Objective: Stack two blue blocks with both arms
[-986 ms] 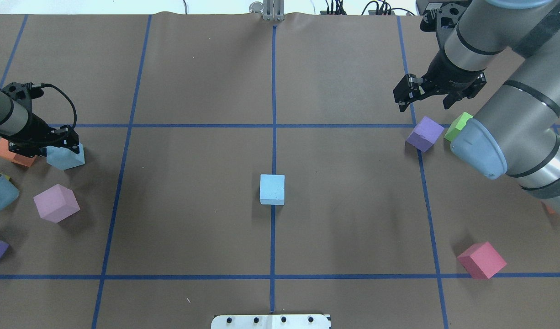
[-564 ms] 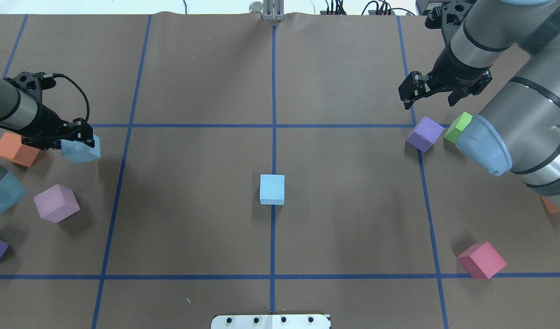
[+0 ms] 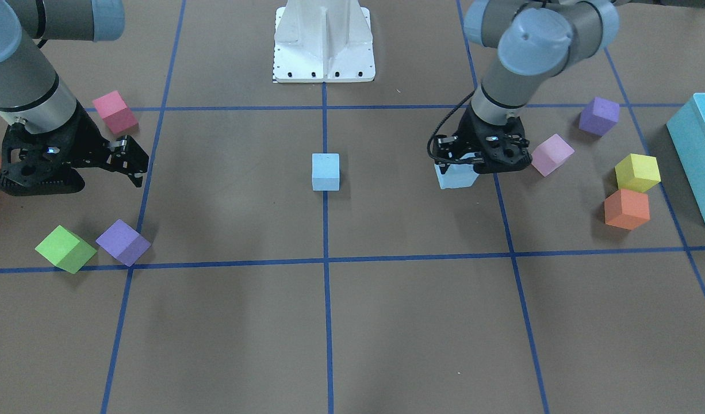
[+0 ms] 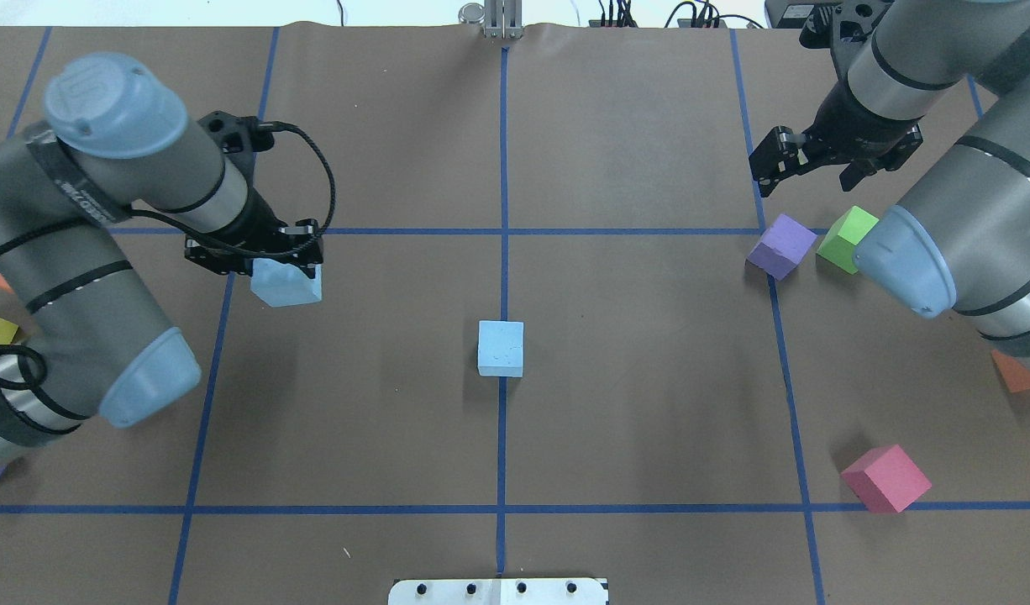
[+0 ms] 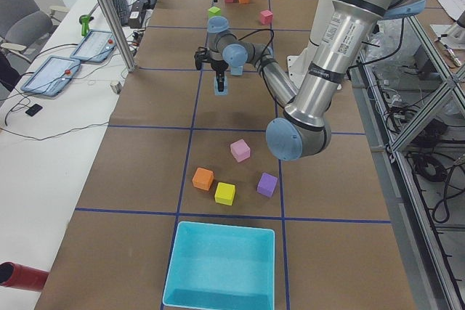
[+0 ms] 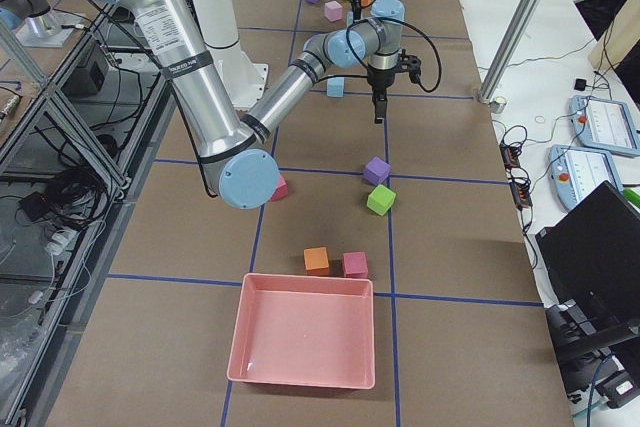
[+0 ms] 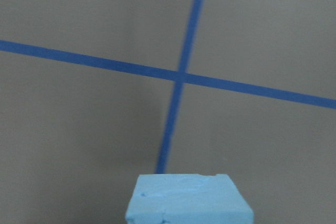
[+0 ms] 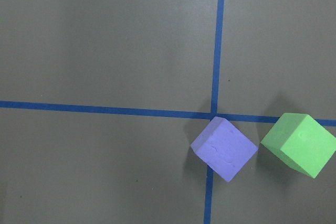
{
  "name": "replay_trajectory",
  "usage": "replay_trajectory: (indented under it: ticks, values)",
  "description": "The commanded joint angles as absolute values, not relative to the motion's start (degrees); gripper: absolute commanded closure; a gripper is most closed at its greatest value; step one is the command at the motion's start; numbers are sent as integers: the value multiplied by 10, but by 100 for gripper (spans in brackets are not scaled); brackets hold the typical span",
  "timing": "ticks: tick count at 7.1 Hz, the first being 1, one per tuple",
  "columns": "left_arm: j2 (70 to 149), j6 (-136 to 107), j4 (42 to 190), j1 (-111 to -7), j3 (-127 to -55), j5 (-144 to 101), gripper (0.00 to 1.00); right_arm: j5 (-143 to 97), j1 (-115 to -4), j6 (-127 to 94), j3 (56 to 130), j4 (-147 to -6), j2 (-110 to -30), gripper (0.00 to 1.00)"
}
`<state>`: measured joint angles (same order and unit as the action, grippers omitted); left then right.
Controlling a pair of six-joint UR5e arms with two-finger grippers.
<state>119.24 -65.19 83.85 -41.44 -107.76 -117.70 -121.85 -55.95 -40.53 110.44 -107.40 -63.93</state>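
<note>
Left gripper [image 4: 271,256] pinching one blue block [image 4: 286,286] between its fingers. Since 0.6 s ago it has carried the block inward from beside the orange cube [image 3: 626,209] at the table's left end, across a blue tape line. The block appears lifted off the paper. The second blue block [image 4: 501,348] sits unmoved on the centre line, well apart from the carried one. The right gripper [image 4: 809,168] – jaws spread, holding nothing – has drawn slightly farther toward the table's right end.

Bare brown paper [image 4: 380,336] lies between the two blue blocks. A purple cube [image 4: 781,245] and a green cube [image 4: 848,239] rest near the right gripper, close together at a tape crossing, and a pink cube [image 4: 886,478] lies nearer the robot. At the left end stand a lilac cube [image 3: 552,154], a yellow cube [image 3: 636,172] and a teal bin [image 3: 694,155].

Surface – brown paper gridded with blue tape, with the white base [image 3: 324,63] at the robot's edge. A side bench with tablets [image 5: 73,59] runs along the operators' side.
</note>
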Motion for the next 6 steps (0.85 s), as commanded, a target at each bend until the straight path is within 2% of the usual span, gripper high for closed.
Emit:
replay_trajectory:
  ticks: [1,2,6]
  values:
    - [1271,-705,805,-356,-1060,-1159,40,-1219,-560,-405,1105,-1074,-644,1]
    - [1311,-710,806,-347,-1020,-1149,40,-1219,-560,-405,1105,-1074,-644,1]
    - [1378,-709,820,-331,-945,-1146,40,-1218,-559,-406,1105,-1074,-642,1]
